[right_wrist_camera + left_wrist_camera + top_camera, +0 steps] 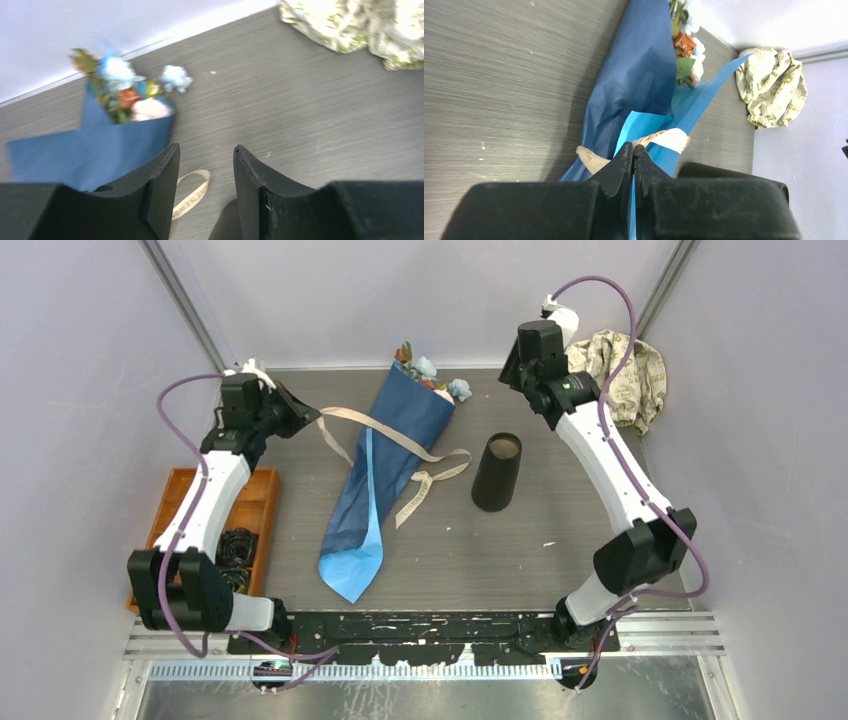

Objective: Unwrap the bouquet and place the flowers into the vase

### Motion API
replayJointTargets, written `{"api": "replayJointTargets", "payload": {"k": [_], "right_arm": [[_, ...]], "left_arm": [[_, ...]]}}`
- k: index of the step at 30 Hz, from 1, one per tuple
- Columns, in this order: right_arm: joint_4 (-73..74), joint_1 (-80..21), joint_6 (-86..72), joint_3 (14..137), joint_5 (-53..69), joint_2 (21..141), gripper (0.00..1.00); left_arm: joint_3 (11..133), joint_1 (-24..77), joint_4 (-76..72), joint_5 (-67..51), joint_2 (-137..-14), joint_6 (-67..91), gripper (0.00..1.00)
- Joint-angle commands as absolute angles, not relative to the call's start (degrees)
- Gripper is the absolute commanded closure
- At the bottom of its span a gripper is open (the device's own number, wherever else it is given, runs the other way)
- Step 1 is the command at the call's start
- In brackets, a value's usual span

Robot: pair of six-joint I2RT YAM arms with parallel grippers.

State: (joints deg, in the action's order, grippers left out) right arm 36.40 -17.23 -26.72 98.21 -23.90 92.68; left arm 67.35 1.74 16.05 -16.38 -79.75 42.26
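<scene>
Beige ribbon (405,440) lay loosened across the bouquet (400,420), its middle pinched in the clenched left gripper (633,147). Right gripper (206,150) hung parted, empty. Flowers (131,97), ahead-left of it, remained in paper. Vase (497,475), behind it, stood unfilled.

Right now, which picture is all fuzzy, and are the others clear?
Right wrist view: fuzzy, the flowers and the patterned cloth smeared as if by motion. Top view: clear and evenly lit, hardly any shadow around the vase. Left wrist view: crisp on the table grain, the bouquet paper and the ribbon.
</scene>
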Motion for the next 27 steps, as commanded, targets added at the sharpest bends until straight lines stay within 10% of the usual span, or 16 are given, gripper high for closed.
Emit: {"api": "replayJointTargets", "payload": {"k": [1,27], "right_arm": [[29.4,-21.1,-23.9,95.5,-20.4,85.4,0.49],[28.2,-41.1,-20.9,94.6,-18.5,91.6,0.48]], "left_arm": [[73.9,1.3,21.1,-9.3,-70.6,37.3,0.96],[86.3,1.3,42.6,33.9,-52.4,25.7,0.92]]}}
